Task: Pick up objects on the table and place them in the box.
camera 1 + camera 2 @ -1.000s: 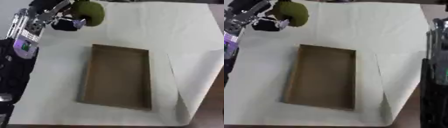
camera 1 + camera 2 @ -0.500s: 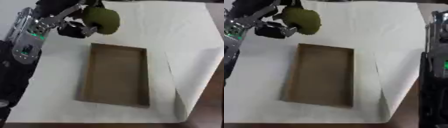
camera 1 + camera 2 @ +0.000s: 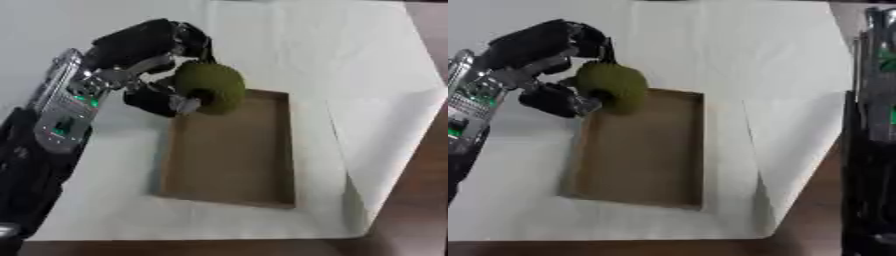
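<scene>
We hold the green ball (image 3: 210, 87) in our left hand (image 3: 149, 65), fingers (image 3: 179, 102) curled round it, above the box's (image 3: 232, 160) far-left corner. Next, we lower and release.

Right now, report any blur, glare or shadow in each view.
Left eye view: left hand and green ball soft with blur; no glare on the white cloth. Right eye view: box interior evenly lit; the dark right arm is blurred.

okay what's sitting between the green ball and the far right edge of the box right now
Nothing. In the left eye view the green ball, held in the left hand, hangs over the box's far-left corner; the brown floor between is bare.
</scene>
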Controlling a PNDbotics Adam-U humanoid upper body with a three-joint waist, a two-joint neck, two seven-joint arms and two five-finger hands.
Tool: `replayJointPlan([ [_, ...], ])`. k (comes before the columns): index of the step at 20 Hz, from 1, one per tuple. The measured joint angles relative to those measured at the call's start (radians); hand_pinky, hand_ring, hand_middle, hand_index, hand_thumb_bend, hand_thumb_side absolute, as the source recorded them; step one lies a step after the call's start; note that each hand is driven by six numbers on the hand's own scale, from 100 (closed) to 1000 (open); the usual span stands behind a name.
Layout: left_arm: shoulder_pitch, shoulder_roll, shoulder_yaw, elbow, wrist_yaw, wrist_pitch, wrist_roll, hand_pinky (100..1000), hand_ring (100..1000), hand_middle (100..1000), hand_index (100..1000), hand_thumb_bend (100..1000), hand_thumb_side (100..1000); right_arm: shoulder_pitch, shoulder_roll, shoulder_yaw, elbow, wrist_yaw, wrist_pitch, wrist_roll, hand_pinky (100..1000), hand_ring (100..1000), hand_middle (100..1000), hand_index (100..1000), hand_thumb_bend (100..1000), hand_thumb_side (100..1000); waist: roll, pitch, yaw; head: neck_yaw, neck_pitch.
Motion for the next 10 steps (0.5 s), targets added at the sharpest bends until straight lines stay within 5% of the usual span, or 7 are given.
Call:
replayJointPlan([
  [10, 0.041, -0.035, -0.019, 0.104, -0.02, -0.029, -0.088, 629, 631, 526, 647, 100, 307, -0.008, -0.023, 0.01, 0.0, 0.005, 0.019, 0.017, 823, 525, 666, 759, 100, 545, -0.001, 0.0, 0.003, -0.007, 0.008],
])
